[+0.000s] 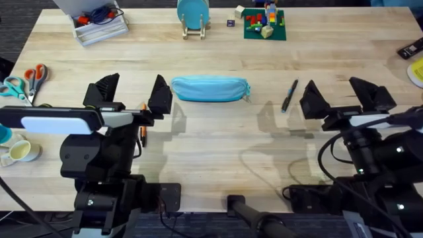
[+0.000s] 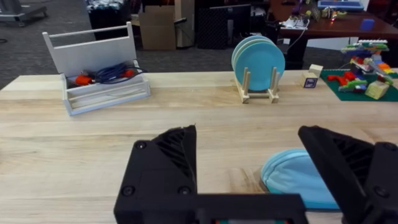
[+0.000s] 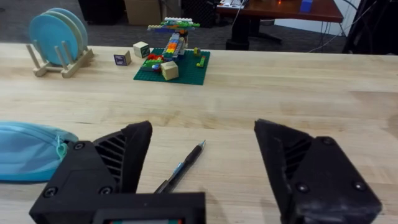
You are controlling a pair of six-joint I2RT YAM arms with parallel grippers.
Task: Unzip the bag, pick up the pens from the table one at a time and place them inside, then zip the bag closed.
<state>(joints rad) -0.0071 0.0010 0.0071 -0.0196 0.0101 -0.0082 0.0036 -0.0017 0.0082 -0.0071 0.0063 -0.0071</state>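
**Hands spread, bag still zipped**

Left hand (image 1: 129, 94) and right hand (image 1: 347, 96) both hover with fingers apart, empty, flanking the bag (image 1: 209, 88), probably ready to steady it and work its zipper. It lies closed mid-desk (image 1: 218, 155). The dark pen (image 1: 289, 95) rests near the right hand; the orange pen (image 1: 143, 129) lies partly under the left. Scissors (image 1: 26, 80), a plate rack (image 1: 193, 16) and toy bricks (image 1: 264, 21) sit well clear.

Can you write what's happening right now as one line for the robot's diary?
left gripper: open, empty | right gripper: open, empty | light blue fabric pouch: zipped, on table | dark pen: on table | orange pen: under left gripper
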